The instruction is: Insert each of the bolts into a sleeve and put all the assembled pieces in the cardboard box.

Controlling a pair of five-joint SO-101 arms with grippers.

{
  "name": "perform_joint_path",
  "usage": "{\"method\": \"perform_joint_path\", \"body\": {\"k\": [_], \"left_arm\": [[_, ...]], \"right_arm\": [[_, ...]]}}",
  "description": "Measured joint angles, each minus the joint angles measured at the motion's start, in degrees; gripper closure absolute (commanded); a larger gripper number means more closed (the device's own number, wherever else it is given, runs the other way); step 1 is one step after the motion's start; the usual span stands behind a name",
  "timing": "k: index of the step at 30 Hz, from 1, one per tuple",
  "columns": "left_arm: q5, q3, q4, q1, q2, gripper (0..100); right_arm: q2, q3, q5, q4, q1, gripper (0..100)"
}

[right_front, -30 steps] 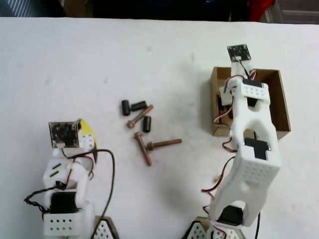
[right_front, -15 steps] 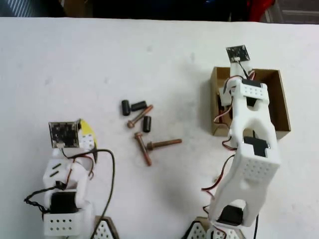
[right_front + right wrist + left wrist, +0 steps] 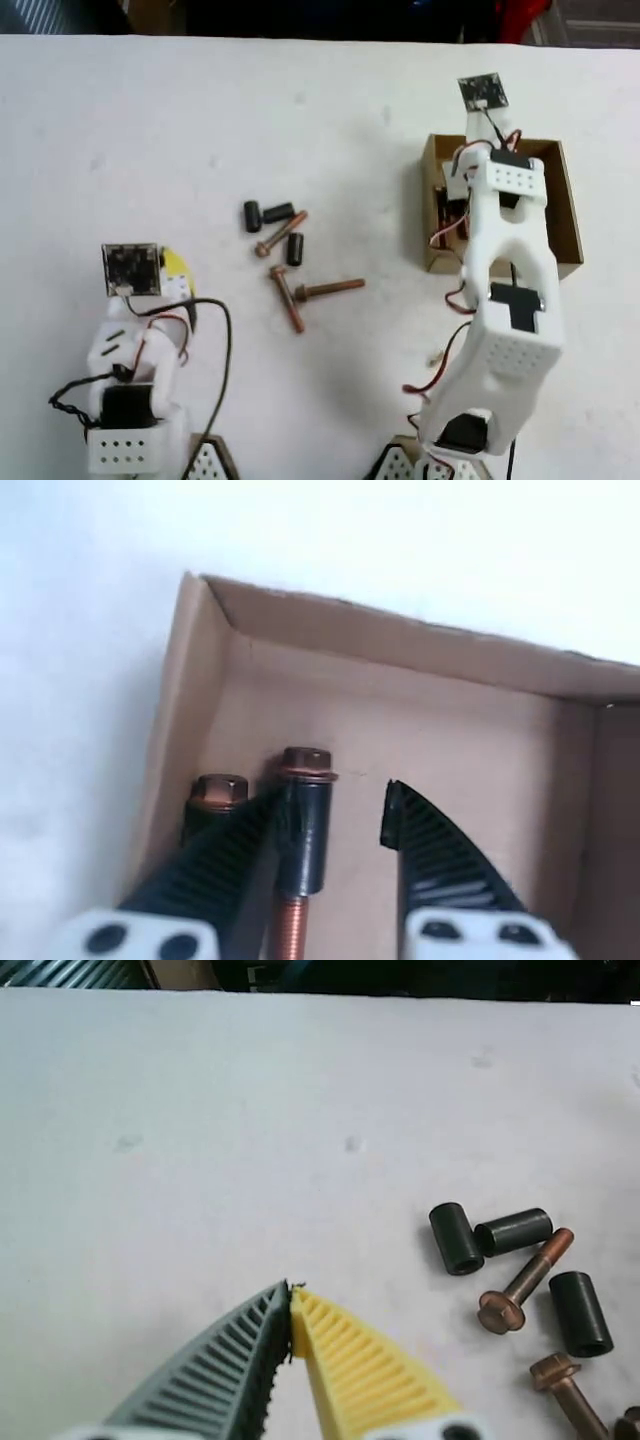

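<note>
While the right jaws gape in the box [image 3: 400,650], a sleeved bolt [image 3: 303,830] against one, the left jaws are closed.

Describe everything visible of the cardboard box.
The box is brown cardboard, rectangular and open-topped, walls upright, resting flat on the white table beneath the right arm. Inside, a sleeved bolt lies by a side wall; a second bolt sits beside it, within the open right gripper.
</note>
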Motion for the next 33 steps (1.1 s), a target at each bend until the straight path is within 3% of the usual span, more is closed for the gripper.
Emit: {"method": "perform_joint_path", "body": {"k": [16, 20, 25, 33], "left_arm": [[0.0, 0.0, 10.1, 1.3, 0.0, 98], [-0.2, 0.0, 12.4, 1.3, 0.0, 98], [-5.0, 0.0, 16.4, 1.3, 0.0, 98], [-5.8, 0.0, 17.2, 1.3, 0.0, 98]], "right_arm": [[-16.4, 0.0, 0.0, 8.6, -0.8, 89.3], [-22.6, 0.0, 0.0, 13.9, -3.6, 98.5], [-31.1, 0.0, 0.0, 21.2, -8.7, 96.1], [-40.0, 0.0, 0.0, 29.8, -15.9, 96.0]]}}
